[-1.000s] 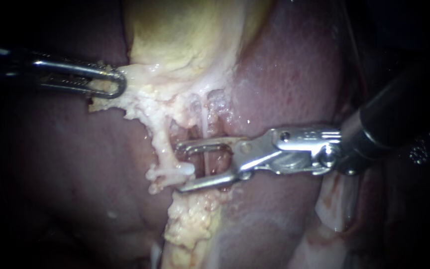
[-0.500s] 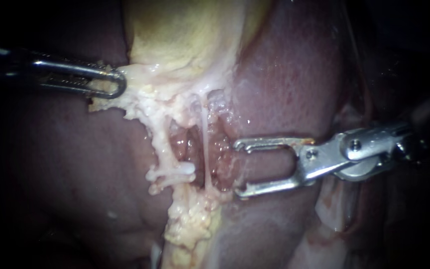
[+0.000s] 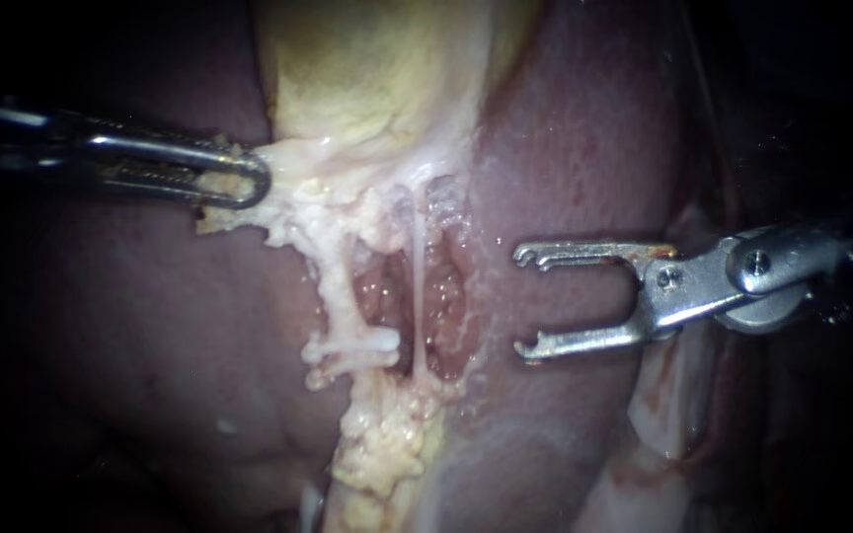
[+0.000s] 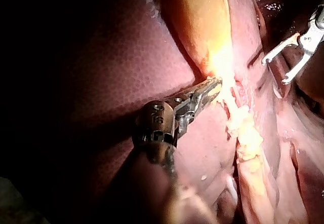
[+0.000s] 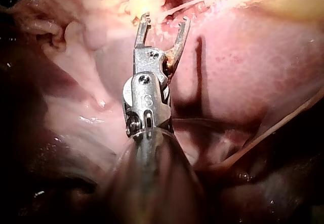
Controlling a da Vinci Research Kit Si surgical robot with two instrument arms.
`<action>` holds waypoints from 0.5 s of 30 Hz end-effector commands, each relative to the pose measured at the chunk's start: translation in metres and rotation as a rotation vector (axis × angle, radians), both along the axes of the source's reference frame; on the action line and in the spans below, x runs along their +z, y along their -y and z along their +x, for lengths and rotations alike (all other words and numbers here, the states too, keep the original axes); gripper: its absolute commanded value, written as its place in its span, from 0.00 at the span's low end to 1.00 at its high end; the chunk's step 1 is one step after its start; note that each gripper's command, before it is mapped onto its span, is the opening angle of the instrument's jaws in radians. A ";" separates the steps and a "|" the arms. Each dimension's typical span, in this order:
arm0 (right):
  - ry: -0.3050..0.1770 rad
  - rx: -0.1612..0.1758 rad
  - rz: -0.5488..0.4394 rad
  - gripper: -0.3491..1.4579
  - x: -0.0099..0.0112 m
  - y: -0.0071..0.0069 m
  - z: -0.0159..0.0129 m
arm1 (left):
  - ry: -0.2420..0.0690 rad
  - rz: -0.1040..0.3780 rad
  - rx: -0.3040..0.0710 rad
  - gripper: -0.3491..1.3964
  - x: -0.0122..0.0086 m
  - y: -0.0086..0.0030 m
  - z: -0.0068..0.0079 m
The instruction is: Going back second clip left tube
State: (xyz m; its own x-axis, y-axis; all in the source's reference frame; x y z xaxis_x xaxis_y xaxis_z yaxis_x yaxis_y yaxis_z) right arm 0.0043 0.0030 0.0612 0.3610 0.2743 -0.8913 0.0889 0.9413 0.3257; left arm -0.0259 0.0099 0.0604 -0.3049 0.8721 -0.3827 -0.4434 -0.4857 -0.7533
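The liver carries everything in view. Its dark red surface spreads beneath the left instrument and under and to both sides of the right instrument. The yellow gallbladder lies on it, just beyond the left instrument's tip. Pale tissue, gripped at its edge by that tip, runs across the liver past the front of the right instrument. Ahead of the right instrument's spread jaws, and apart from them, 2 tubes cross a raw red hollow.
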 end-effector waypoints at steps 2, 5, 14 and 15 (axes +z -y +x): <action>0.000 0.001 0.001 0.47 0.0000 0.0000 0.0000 | 0.003 0.000 0.002 0.00 0.0007 -0.0001 -0.0006; 0.002 0.003 0.000 0.47 0.0000 0.0000 0.0000 | 0.001 -0.001 0.005 0.00 0.0016 -0.0003 -0.0014; 0.001 0.001 -0.006 0.47 0.0000 0.0000 0.0000 | 0.001 -0.001 0.011 0.00 0.0027 -0.0001 -0.0019; 0.000 -0.001 -0.011 0.47 0.0000 0.0000 0.0000 | 0.001 -0.001 0.012 0.00 0.0027 -0.0001 -0.0019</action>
State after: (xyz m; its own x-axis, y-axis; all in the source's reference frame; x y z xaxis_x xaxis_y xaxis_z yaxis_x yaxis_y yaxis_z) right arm 0.0042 0.0030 0.0612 0.3615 0.2651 -0.8939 0.0902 0.9443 0.3165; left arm -0.0278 0.0100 0.0632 -0.3145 0.8681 -0.3840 -0.4367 -0.4915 -0.7535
